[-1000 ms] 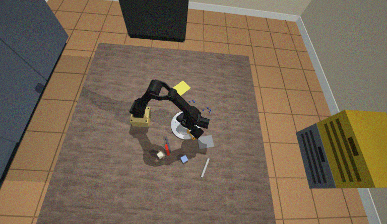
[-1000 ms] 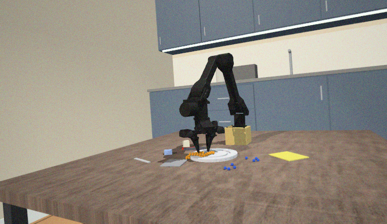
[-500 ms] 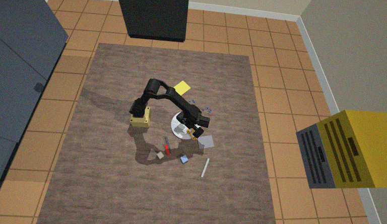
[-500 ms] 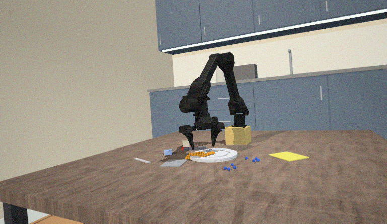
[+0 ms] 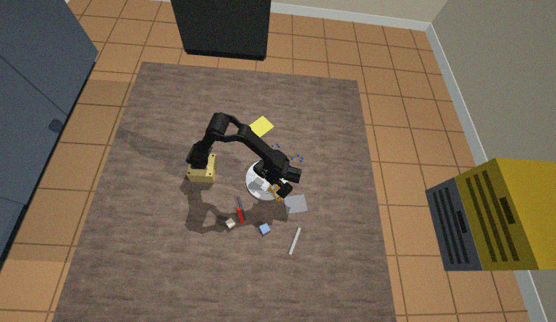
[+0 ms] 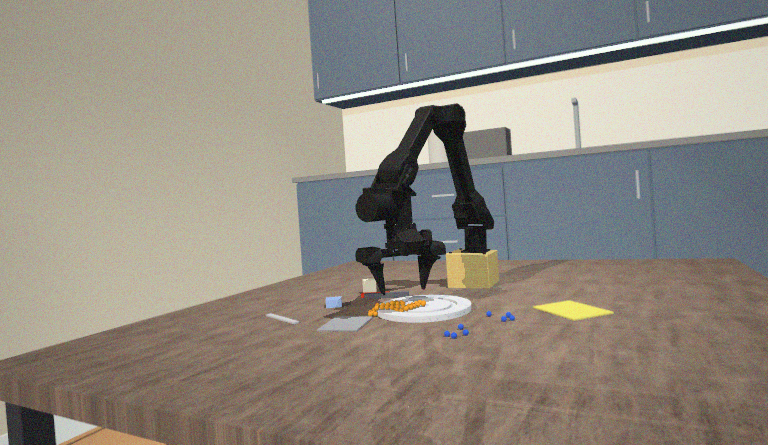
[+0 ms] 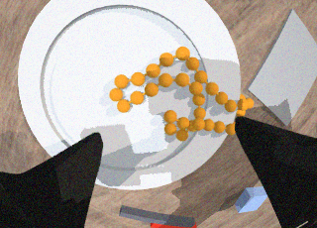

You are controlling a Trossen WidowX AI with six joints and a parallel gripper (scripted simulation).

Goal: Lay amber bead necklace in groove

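Observation:
The amber bead necklace lies in a bunched, folded shape on one side of the white round bead board. In the wrist view, one looped end lies on the board's inner disc, strands cross the circular groove, and a small cluster of beads sticks out past the outer rim at the right. My gripper is open and empty, with its fingers wide apart a little above the board. Some beads lie below the gap between the fingertips. The arm hides part of the board in the top view.
A grey square lies beside the board. A blue block, cream block, red bar, dark bar and pale stick lie nearby. Small blue beads and a yellow square lie on the other side.

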